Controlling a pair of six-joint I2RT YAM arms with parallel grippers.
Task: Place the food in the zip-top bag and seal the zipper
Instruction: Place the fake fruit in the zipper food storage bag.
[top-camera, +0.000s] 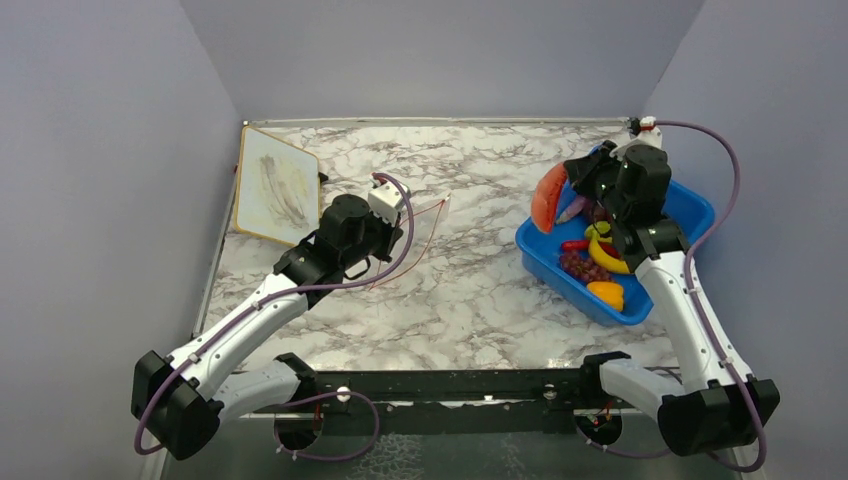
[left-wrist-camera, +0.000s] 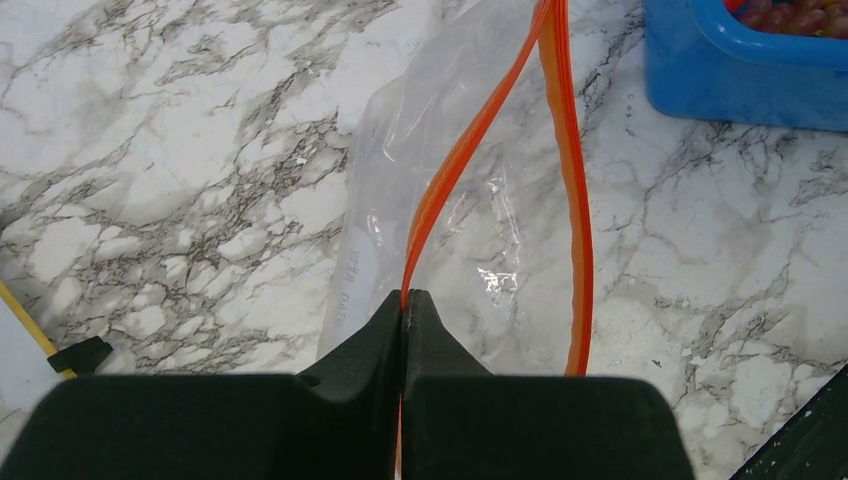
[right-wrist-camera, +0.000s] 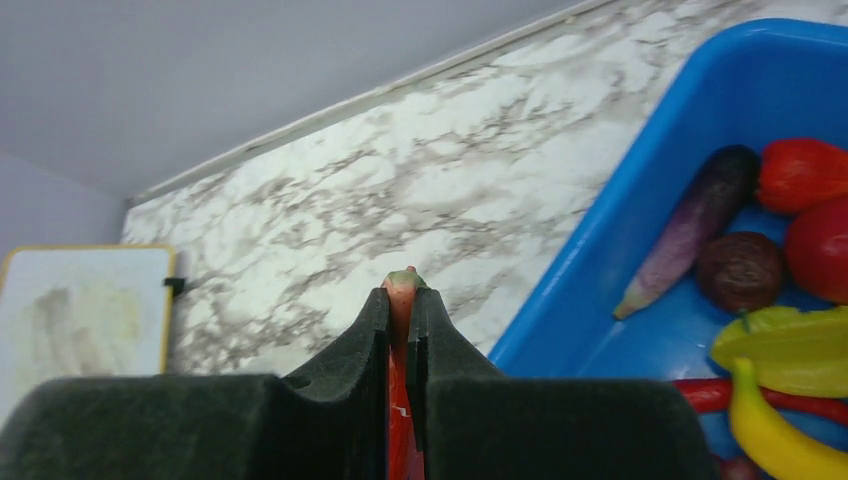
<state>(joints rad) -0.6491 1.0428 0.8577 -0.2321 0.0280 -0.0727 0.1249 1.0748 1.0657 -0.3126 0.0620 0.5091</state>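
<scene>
Left of centre in the overhead view, the clear crinkly zip-top plastic bag (left-wrist-camera: 470, 190) hangs from the left gripper above the white marble-patterned table (top-camera: 470, 300), well apart from the blue plastic bin (top-camera: 690, 215) at the right. The left gripper (left-wrist-camera: 405, 300) has its fingers pressed together on one lip of the thin orange-red zipper strip (left-wrist-camera: 575, 200). The strip's other lip bows away to the right, so the mouth gapes open.

Over the bin's left edge, the right gripper (right-wrist-camera: 402, 295) is clamped on a flat red-orange toy slice with a pale green tip (top-camera: 547, 200).

Inside the bin lie a purple toy eggplant (right-wrist-camera: 690, 225), a dark round fruit (right-wrist-camera: 740, 270), a yellow banana (right-wrist-camera: 780, 430), a red chili (right-wrist-camera: 705, 392) and dark red grapes (top-camera: 580, 265).

A yellow-framed whiteboard (top-camera: 275, 185) sits at the upper left.
</scene>
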